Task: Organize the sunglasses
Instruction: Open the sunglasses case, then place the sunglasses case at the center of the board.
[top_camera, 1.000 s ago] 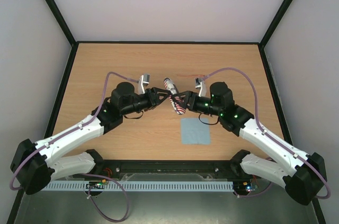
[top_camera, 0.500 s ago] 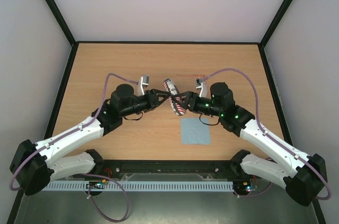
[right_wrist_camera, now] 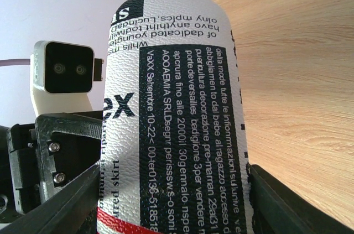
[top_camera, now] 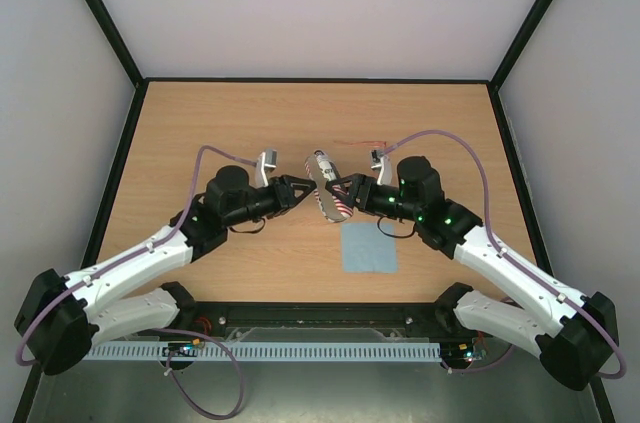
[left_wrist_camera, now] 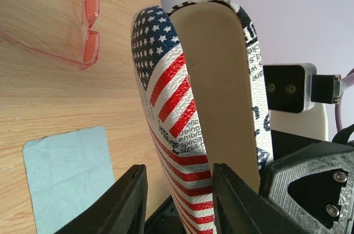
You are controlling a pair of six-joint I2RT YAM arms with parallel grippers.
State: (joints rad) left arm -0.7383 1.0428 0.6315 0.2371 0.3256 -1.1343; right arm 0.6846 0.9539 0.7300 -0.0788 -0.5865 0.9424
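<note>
Moved over the last second: left gripper (top_camera: 303, 187) drawn back slightly toward its own side; case (top_camera: 334, 204) tipped and spread wider between the arms.

Item 1, nearest: cloth (top_camera: 368, 247), light blue, square, flat on the table (top_camera: 200, 123), untouched. Count: one.

Item 2: case, oblong, flag print on one shell, newsprint on the other, beige lining showing. Held by the right gripper, mouth open. Count: one.

Item 3: left gripper, fingers (left_wrist_camera: 126, 201) partly closed, not clamped on the flag shell. Right gripper (top_camera: 344, 187), set wide, pinching the newsprint shell across its breadth. Count: two.

Item 4, farthest: sunglasses (top_camera: 360, 141), thin red frame, lying on the table just beyond the case, untouched. Count: one pair.

Hazard, as judged: only the right gripper is occupied, so fetching the sunglasses means using the left. The released shell may then close again, or the case may swing and drop from the single remaining hold.
</note>
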